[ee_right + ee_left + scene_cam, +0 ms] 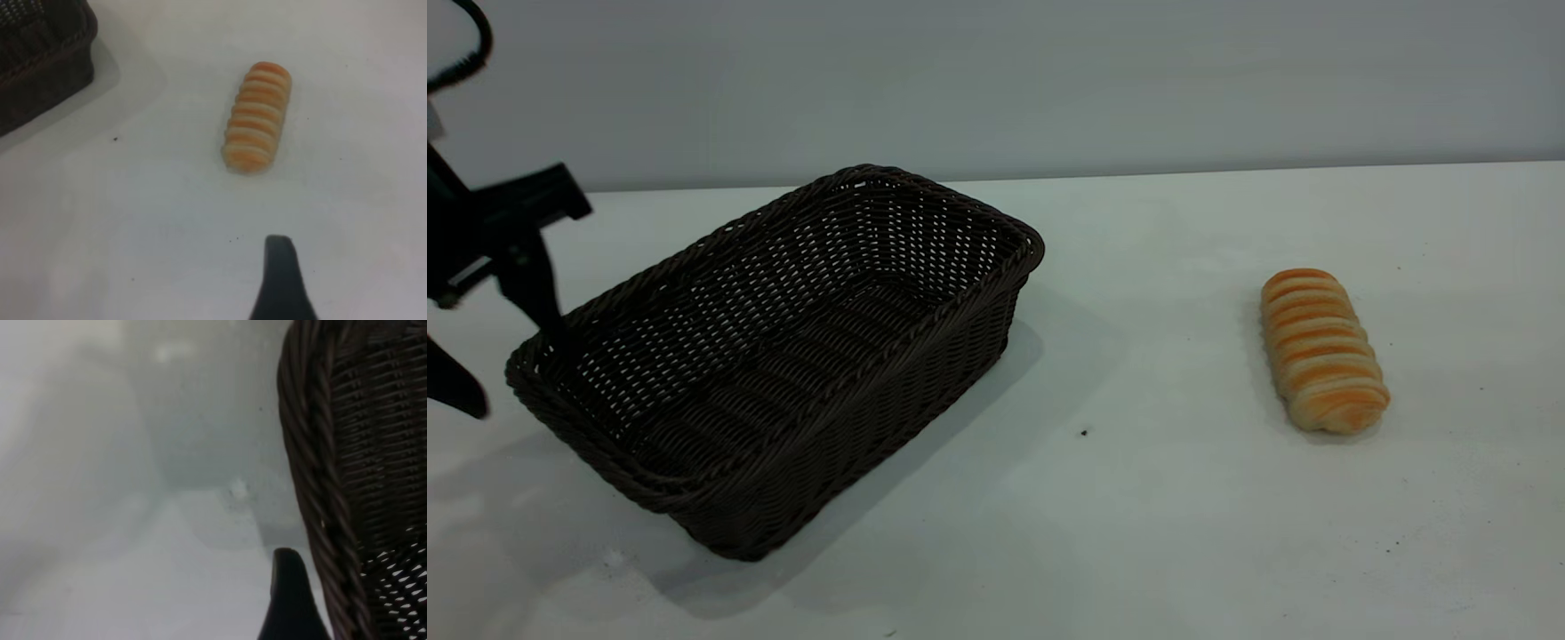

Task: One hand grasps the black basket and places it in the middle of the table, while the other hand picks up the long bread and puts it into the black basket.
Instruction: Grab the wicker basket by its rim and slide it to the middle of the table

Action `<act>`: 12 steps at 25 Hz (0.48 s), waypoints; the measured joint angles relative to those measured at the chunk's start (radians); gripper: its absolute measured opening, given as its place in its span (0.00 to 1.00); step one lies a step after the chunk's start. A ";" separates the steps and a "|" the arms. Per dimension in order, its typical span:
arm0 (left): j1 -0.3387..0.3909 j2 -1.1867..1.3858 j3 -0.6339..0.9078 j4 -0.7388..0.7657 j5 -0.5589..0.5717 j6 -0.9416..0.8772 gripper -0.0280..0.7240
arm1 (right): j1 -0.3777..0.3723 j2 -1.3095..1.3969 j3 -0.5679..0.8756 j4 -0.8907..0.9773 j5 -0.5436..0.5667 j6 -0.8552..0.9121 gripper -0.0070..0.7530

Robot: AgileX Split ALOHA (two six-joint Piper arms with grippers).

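Observation:
The black basket (783, 356) sits on the white table (1138, 498) at the left, with nothing in it. My left gripper (498, 342) is open at the basket's left corner. One finger (529, 284) reaches the braided rim and the other (454, 387) is outside it. In the left wrist view one finger (290, 600) stands just outside the basket's rim (313, 487). The long bread (1320, 351) lies on the table at the right, apart from the basket. My right gripper (353, 293) is open and empty, above the table a little short of the bread (257, 117); only one finger (283, 280) shows.
A grey wall runs behind the table's far edge (1227, 169). Bare table lies between basket and bread, with a tiny dark speck (1084, 432). A corner of the basket (40, 60) shows in the right wrist view.

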 joint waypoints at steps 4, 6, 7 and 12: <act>-0.025 0.054 -0.001 -0.037 -0.034 0.002 0.78 | 0.000 0.000 0.000 0.000 0.000 0.000 0.72; -0.039 0.078 -0.001 -0.039 -0.052 -0.002 0.78 | 0.000 0.000 0.000 0.000 0.000 0.000 0.72; -0.048 0.092 -0.001 -0.040 -0.062 -0.012 0.78 | 0.000 0.000 0.000 0.000 0.000 0.000 0.72; -0.094 0.197 -0.001 -0.050 -0.172 -0.059 0.78 | 0.000 0.000 0.000 0.000 0.002 0.000 0.72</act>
